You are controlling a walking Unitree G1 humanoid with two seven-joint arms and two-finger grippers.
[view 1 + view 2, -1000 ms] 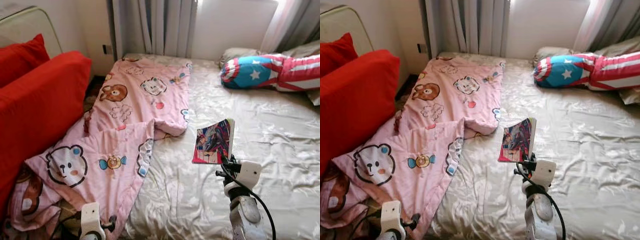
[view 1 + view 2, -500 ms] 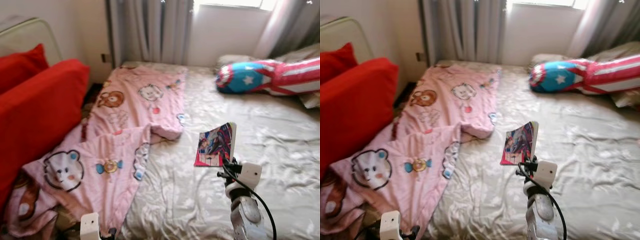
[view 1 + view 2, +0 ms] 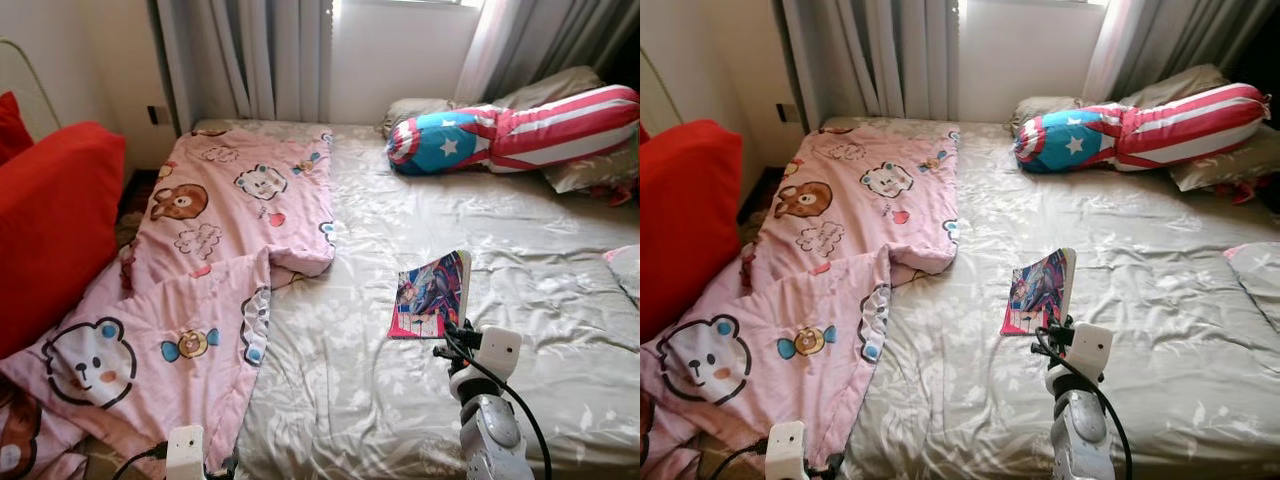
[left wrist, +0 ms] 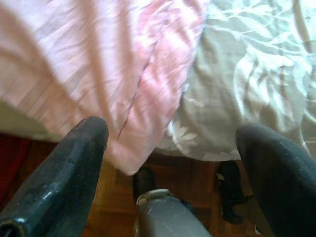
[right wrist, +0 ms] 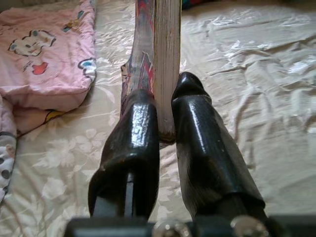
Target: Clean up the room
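- The right gripper (image 5: 165,113) is raised over the bed (image 3: 560,400), its two black fingers (image 5: 133,143) pressed against either side of a thin book (image 3: 432,295), holding it by its lower edge.
- The book stands nearly upright, page edges facing the wrist camera. Its cover is a busy print of blue, red and pink; any title or lettering on it is too small to read.
- The bed wears a grey-beige sheet with a pale leaf pattern, wrinkled across the middle.
- A pink blanket (image 3: 215,260) printed with cartoon bears, sweets and clouds lies along the robot's left side of the bed, its near end spilling over the mattress edge. No words on it.
- The left gripper (image 4: 168,163) hangs low beside that overhanging edge, fingers (image 4: 64,177) spread wide with nothing between them, wooden floor (image 4: 118,197) beneath.
- At the head of the bed, under the curtains (image 3: 250,55), lies a long bolster (image 3: 510,125) with red and white stripes and a white star on blue, against grey pillows (image 3: 580,170).
- A red cushion (image 3: 50,225) sits to the left of the bed.
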